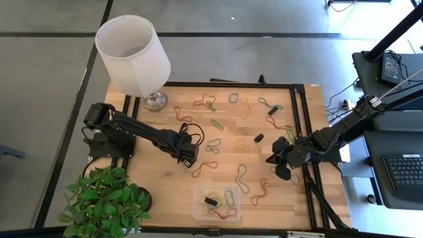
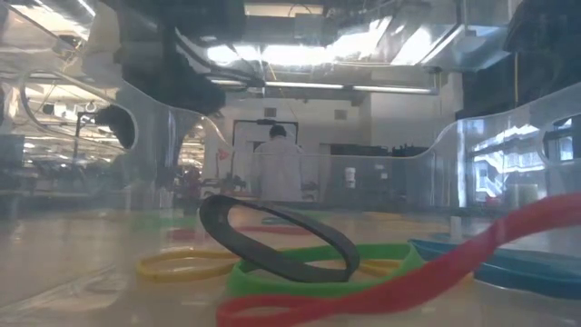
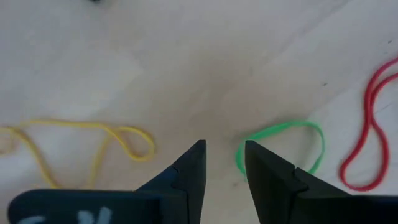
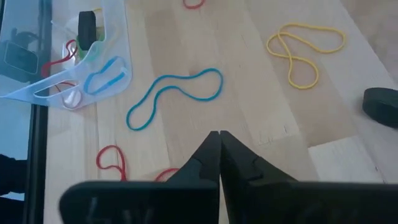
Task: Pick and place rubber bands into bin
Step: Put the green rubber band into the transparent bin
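Wooden table (image 1: 165, 198), seen from above, carried a white-shaded lamp (image 1: 133, 46) at the far left corner and a leafy plant (image 1: 102, 201) at the near left corner. Left arm reached in from the left; left gripper (image 1: 188, 157) hung low over the table's middle, just left of a green rubber band (image 3: 280, 144), fingers (image 3: 189, 171) parted by a narrow gap and holding nothing. Between yellow rubber band (image 3: 81, 146) and red rubber band (image 3: 367, 134) in the left wrist view, with bare wood under the tips. Right arm reached in from the right; right gripper (image 1: 281, 165) sat near the table's right rail, fingers (image 4: 208, 158) pressed together on nothing, short of a blue rubber band (image 4: 174, 96). Clear bin (image 1: 198, 210) stood at the near edge, centre, holding several bands, among them a black one (image 2: 272, 241), a green one and a red one. Remaining rubber bands (image 1: 218, 122) lay scattered loose across the table, outside the bin.
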### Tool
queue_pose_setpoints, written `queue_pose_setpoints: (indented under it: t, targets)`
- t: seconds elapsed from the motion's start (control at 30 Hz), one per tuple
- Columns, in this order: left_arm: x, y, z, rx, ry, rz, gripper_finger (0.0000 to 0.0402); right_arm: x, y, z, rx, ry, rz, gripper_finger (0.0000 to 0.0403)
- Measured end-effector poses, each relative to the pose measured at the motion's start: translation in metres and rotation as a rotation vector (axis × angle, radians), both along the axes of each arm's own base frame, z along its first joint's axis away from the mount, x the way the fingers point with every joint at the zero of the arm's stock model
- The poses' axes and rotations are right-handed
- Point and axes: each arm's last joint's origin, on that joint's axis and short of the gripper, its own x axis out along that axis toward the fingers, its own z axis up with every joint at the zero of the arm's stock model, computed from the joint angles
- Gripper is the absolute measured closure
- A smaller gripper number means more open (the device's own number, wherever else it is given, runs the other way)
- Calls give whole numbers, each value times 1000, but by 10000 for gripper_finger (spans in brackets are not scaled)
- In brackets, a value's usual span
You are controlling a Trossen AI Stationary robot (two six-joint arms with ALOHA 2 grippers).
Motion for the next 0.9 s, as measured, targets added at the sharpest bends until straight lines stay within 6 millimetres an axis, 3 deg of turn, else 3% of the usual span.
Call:
queue_pose_setpoints:
  t: [0.27,0.53,0.63,0.77,0.9]
  targets:
    - [14,-12,-20,-79,-30,3,296,-1,0,-1,-36,4,35,399]
    - [12,-19,-45,-40,94,56,311,-1,-1,-1,-107,0,109,399]
    - [12,-23,-46,-33,91,55,331,-1,-1,-1,-111,0,113,399]
    - [12,-27,-40,-20,95,75,388,-1,-1,-1,-131,-4,128,399]
    - [17,-32,-32,-29,115,74,399,-1,-1,-1,-154,-9,150,399]
